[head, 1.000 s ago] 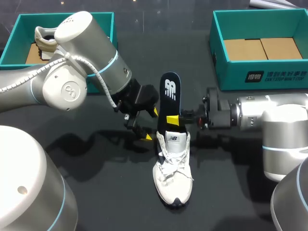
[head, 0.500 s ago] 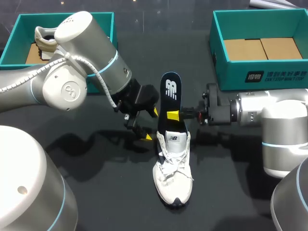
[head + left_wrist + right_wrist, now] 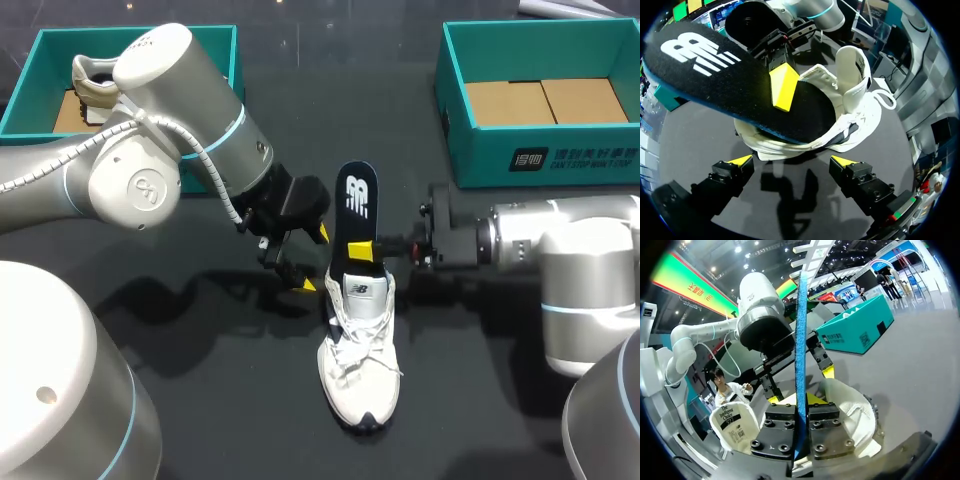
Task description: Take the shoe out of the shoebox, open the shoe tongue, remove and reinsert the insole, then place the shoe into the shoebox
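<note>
A white shoe [image 3: 358, 345] lies on the dark table, toe toward me. A black insole [image 3: 357, 205] stands up out of its heel opening. My right gripper [image 3: 362, 250] comes in from the right and is shut on the insole just above the shoe collar. In the right wrist view the insole's blue edge [image 3: 801, 335] rises from between the closed fingers, with the shoe [image 3: 852, 412] and its lifted tongue [image 3: 735, 427] below. My left gripper [image 3: 313, 258] hangs open just left of the heel; in its own view its tips [image 3: 792, 161] straddle bare table short of the shoe [image 3: 855, 105] and insole [image 3: 725, 82].
A teal shoebox [image 3: 38, 60] at the back left holds another shoe [image 3: 92, 82]. A second teal shoebox [image 3: 480, 160] with a cardboard floor stands at the back right. Dark table surface lies in front of and beside the shoe.
The right gripper closed tighter on the insole, rose slightly, then came back down; the insole's top now sits a little lower. The left arm has not moved.
</note>
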{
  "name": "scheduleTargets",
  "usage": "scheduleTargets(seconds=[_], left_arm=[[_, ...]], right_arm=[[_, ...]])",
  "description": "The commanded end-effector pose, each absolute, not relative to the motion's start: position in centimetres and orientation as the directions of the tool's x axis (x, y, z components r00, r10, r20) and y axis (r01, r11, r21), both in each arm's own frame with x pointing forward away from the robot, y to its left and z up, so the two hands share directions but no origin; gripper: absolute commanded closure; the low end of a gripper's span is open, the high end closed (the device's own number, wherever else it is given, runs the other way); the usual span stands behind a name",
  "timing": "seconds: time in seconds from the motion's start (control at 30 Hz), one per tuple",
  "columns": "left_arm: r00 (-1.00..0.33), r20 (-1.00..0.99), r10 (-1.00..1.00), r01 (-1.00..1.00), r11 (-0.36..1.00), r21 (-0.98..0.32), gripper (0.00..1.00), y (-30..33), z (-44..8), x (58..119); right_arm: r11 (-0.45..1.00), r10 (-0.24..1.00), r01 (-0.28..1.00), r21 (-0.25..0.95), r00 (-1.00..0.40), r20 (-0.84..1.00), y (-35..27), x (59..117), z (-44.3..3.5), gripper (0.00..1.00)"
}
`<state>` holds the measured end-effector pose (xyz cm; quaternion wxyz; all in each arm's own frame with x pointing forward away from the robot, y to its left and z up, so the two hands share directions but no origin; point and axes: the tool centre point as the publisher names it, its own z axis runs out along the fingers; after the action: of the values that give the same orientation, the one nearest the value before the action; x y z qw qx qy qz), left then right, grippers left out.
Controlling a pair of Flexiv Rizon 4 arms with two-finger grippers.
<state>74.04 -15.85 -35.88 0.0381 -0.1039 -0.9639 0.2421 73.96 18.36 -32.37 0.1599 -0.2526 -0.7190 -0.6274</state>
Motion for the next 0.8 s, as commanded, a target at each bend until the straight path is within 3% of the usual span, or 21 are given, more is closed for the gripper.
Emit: scheduleTargets(seconds=[0.03,0.8], left_arm=[[-0.975,0.023,0.219,0.183,0.862,-0.472,0.00,-15.9,-35.9,74.0],[-0.975,0.023,0.219,0.183,0.862,-0.472,0.00,-15.9,-35.9,74.0]], right_arm=[[0.087,0.172,0.573,0.815,-0.814,0.554,18.6,73.0,-33.0,1.00],[0.063,0.184,0.606,0.793,-0.788,0.587,18.9,69.9,-34.3,1.00]])
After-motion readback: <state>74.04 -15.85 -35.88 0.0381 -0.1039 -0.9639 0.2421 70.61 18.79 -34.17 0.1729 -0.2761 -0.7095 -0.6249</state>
